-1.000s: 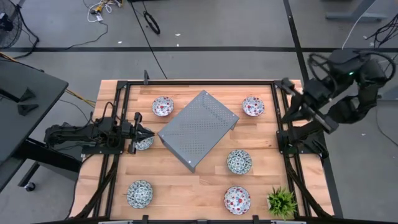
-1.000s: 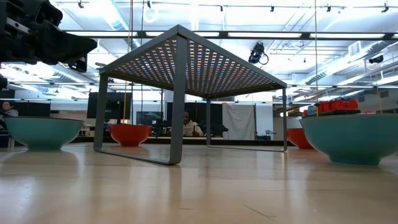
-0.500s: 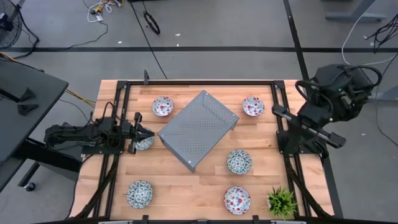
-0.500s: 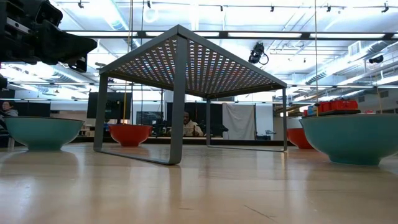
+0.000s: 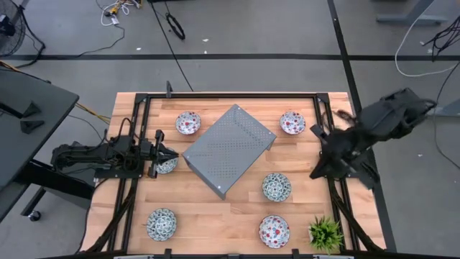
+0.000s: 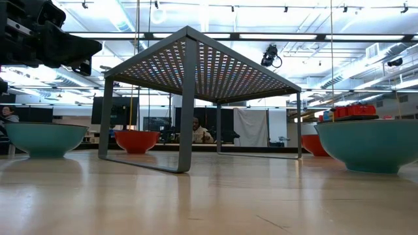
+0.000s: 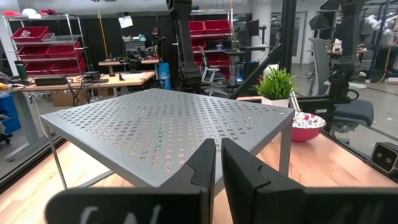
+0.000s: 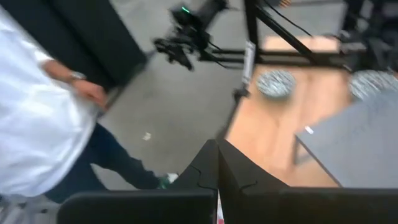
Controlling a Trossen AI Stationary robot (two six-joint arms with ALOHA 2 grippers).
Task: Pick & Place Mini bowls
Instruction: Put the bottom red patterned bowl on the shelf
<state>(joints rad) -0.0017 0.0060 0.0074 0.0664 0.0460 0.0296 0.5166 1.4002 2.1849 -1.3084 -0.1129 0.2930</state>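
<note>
Your left end effector (image 5: 164, 154) sits nearly closed, holding nothing, over the teal mini bowl (image 5: 166, 165) by the counter's left edge. Open it wider before dropping onto the rim. Your right end effector (image 5: 314, 173) is fully closed and empty near the right edge.

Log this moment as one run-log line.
left gripper: shut, over teal bowl | right gripper: shut, empty, at table's right edge | perforated metal stand: bare

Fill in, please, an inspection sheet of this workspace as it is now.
Surface: wooden table, black frame rails.
Job's things: six mini bowls, three red, three teal, all around the grey perforated stand.
Clutter: potted plant at a corner.
End effectors: left end effector nearly shut well above a teal bowl; right end effector shut, empty, at the right rail.
Cables: on the floor.
Surroundings: person in a white top nearby.
</note>
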